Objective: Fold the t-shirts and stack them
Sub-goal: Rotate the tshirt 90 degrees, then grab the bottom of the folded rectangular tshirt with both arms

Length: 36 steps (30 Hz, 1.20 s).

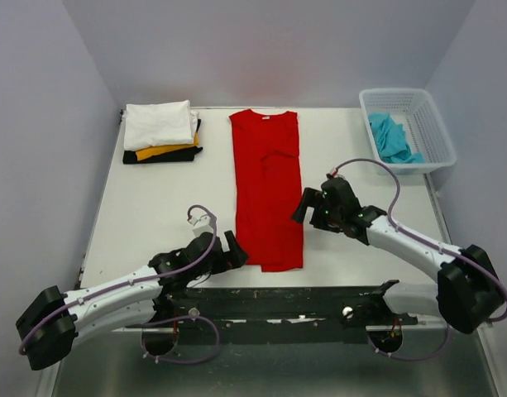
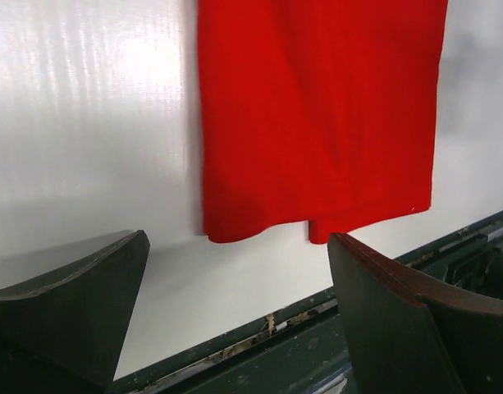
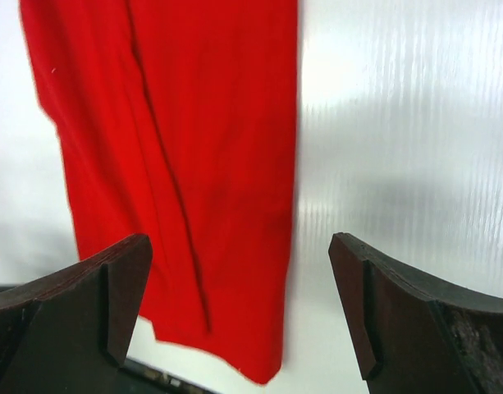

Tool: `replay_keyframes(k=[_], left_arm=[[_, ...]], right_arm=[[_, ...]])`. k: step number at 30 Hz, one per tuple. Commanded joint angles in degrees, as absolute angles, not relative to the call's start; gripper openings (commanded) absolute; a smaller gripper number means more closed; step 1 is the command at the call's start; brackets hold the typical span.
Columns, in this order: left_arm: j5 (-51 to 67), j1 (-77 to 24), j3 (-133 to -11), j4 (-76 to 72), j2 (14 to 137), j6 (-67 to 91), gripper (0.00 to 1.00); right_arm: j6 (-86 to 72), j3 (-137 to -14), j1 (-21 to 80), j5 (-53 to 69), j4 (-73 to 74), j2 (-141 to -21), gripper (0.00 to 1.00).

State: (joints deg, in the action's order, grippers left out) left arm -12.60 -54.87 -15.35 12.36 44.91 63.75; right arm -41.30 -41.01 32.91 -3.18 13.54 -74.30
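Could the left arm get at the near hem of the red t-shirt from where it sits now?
Probably yes. The left hand is open and sits right beside the near left corner of the red t-shirt, which lies flat on the table with nothing between them.

red t-shirt (image 1: 267,186), turquoise t-shirt (image 1: 391,138), white lattice basket (image 1: 436,139)

You get no legible text, labels, brands, numbers or signs in any of the three views. The bright red cotton t-shirt (image 1: 267,186) shows plain fabric only. The white plastic lattice basket (image 1: 435,124) and the white counter (image 1: 154,207) carry no readable marks. Anything on the arm housings is too small to make out.
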Motion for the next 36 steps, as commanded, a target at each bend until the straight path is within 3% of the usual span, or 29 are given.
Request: replay_keyframes(k=[1, 2, 4, 7, 9, 14, 21, 28, 31, 36], left_arm=[[-4.37, -52.76, -15.99, 5.01, 51.80, 60.02, 0.86], [-4.04, -52.56, -16.29, 5.18, 53.30, 60.07, 0.81], [-3.21, -52.38, -16.76, 4.84, 55.92, 60.12, 0.60], [-3.36, -52.32, -16.17, 3.96, 57.62, 60.47, 0.51], [-4.26, -52.10, -15.73, 3.62, 58.21, 60.91, 0.39], [-6.11, -51.61, -16.51, 4.84, 59.89, 61.86, 0.00], [-4.63, -51.59, -14.83, 2.54, 58.44, 61.27, 0.00], [-2.37, -51.66, -13.75, 2.70, 57.38, 61.52, 0.00], [-3.00, -51.66, -14.17, 6.66, 55.43, 60.87, 0.00], [-0.12, -54.81, -10.38, 7.05, 49.35, 64.16, 0.00]], right_arm=[[-43.86, -35.55, 32.82, 5.93, 14.36, -66.31, 0.98], [-44.31, -34.31, 32.95, 7.82, 14.64, -65.17, 0.97], [-44.89, -31.52, 33.05, 10.96, 15.06, -63.18, 0.95], [-44.39, -29.79, 33.38, 13.55, 18.06, -62.40, 0.93], [-43.44, -29.09, 33.66, 14.70, 20.83, -62.48, 0.92], [-44.59, -24.34, 34.64, 21.42, 17.37, -64.39, 0.79], [-47.55, -20.77, 35.39, 22.73, 11.44, -66.84, 0.60], [-48.33, -18.00, 36.25, 23.65, 6.04, -70.20, 0.28], [-50.32, -14.23, 36.69, 25.85, 0.85, -69.69, 0.03], [-51.87, -11.96, 39.47, 25.63, 8.37, -58.89, 0.01]])
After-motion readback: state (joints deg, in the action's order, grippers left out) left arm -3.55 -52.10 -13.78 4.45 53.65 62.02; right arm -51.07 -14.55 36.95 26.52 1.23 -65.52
